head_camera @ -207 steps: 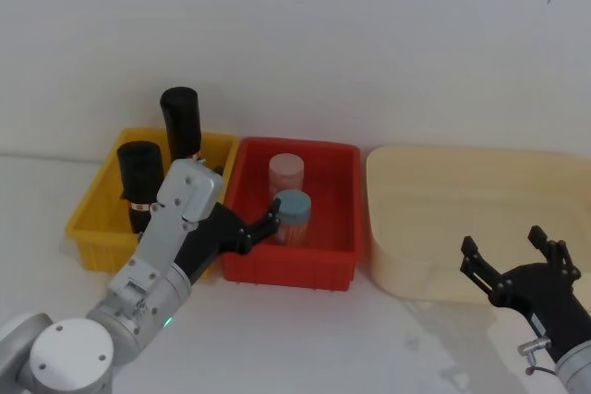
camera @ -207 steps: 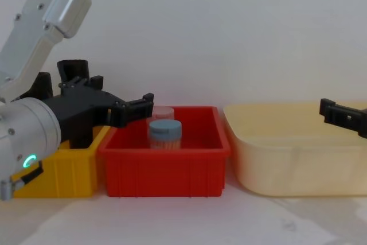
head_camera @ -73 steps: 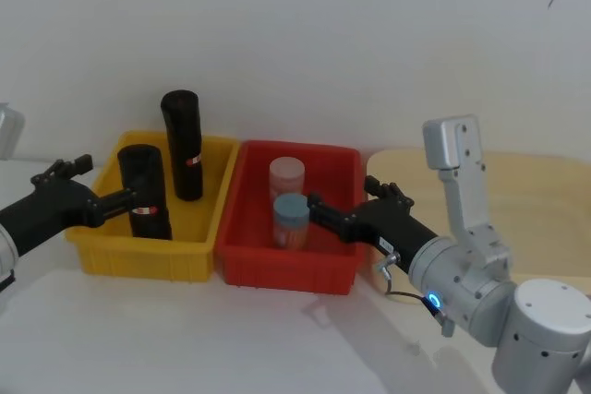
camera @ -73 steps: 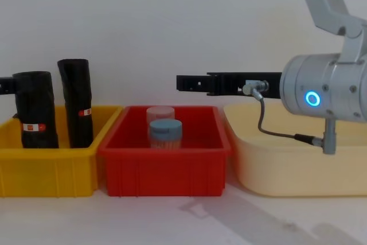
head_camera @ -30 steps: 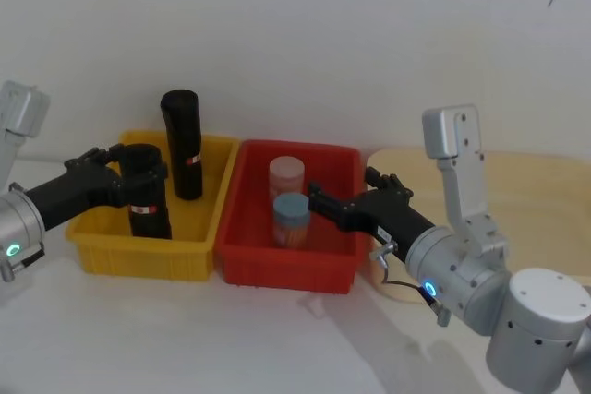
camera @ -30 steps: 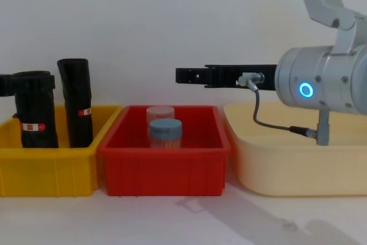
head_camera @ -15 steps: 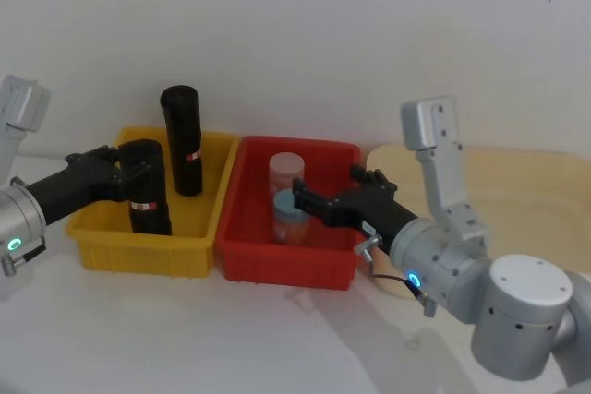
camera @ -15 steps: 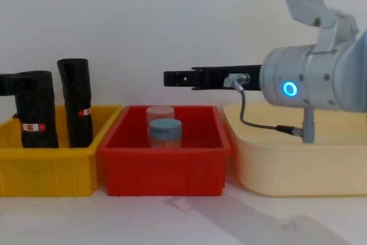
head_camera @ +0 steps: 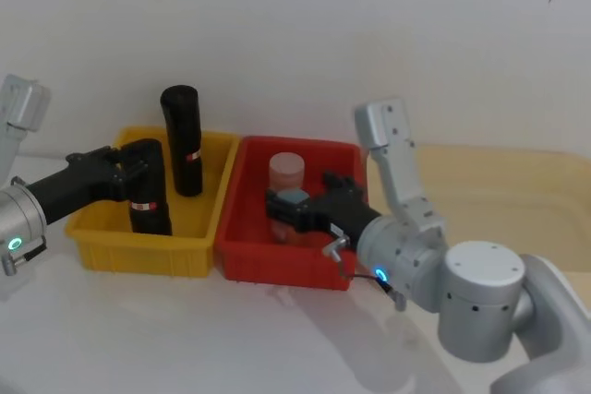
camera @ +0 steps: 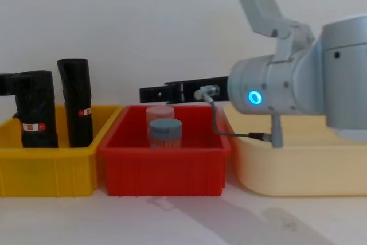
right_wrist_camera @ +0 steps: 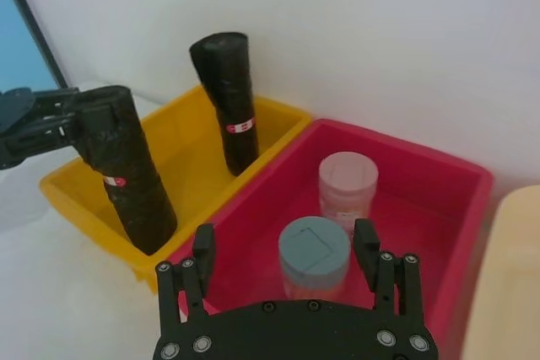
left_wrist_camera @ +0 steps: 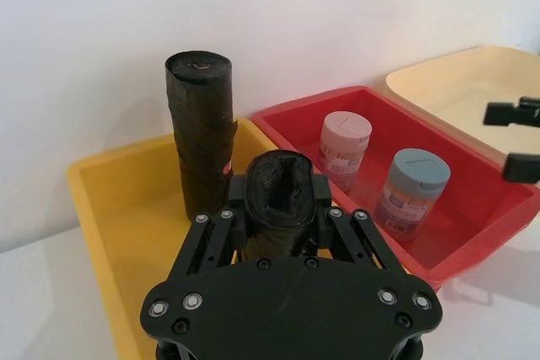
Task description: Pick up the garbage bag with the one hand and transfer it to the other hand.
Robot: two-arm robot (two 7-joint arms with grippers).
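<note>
Garbage bag stands upright toward the front of the yellow bin, not yet lifted. Left claw reaches in level from the left, fingers closed on the roll's upper end; this high hold would leave the lower body free. Taller roll stands behind it, apart. The bin wall is low, so a straight lift looks clear. Right claw hangs open above the red bin, over the blue-lidded jar, pointing toward the yellow bin and likely about to grasp the jar. There is open air between the claws
</note>
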